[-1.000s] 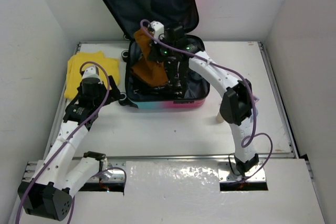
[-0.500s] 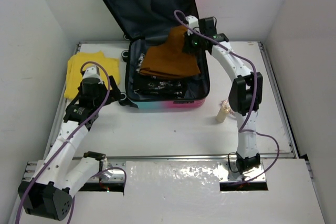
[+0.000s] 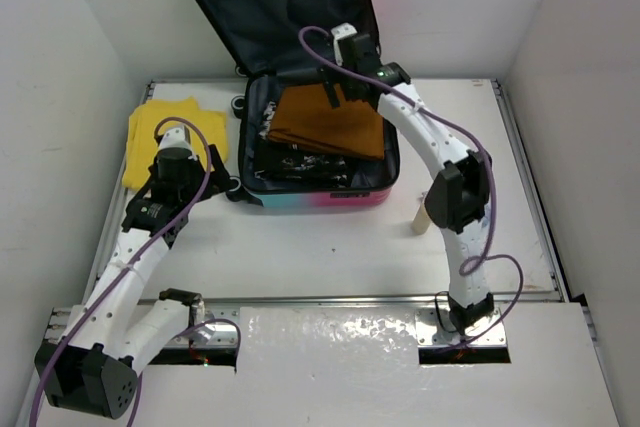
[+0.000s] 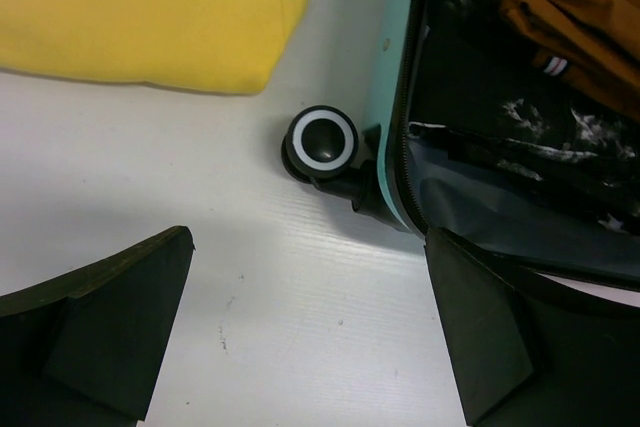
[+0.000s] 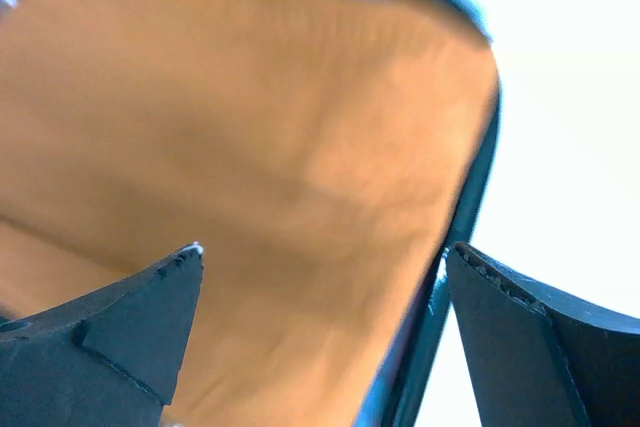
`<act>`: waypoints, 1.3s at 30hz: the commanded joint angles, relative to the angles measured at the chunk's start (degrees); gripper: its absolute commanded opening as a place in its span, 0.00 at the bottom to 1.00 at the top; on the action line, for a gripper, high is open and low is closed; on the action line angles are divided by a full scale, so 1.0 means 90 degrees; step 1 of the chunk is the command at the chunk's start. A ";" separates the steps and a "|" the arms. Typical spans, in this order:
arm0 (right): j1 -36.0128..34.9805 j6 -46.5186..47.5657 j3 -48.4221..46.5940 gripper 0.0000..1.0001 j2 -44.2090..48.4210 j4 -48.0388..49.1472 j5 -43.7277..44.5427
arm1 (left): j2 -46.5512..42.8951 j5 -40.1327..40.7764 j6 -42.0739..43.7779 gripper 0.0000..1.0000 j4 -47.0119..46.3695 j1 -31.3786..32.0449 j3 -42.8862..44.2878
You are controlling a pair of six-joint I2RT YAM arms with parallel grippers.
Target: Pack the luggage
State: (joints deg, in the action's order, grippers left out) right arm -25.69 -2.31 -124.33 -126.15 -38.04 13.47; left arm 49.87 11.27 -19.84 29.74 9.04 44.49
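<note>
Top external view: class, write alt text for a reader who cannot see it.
The luggage lies open at the far side of the table, lid up, an orange garment on dark clothes inside. The right gripper hangs open over the garment; the left gripper, open, is beside the case near a yellow cloth.

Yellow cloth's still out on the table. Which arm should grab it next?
Left. The left hand is open beside the wheel of the luggage, the yellow cloth just past it; the right hand hovers over the orange garment inside the luggage.
</note>
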 commanded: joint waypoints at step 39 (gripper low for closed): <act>-0.1715 -0.0506 0.0680 0.00 -0.0809 0.1697 0.0222 | -0.0326 0.0564 -0.0228 1.00 -0.0111 -0.0272 0.0037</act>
State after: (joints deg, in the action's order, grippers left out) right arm -40.36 -4.36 -119.24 -138.23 -23.97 17.69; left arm 47.99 16.80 -22.55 30.65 7.33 44.49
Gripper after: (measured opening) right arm 0.043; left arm 0.998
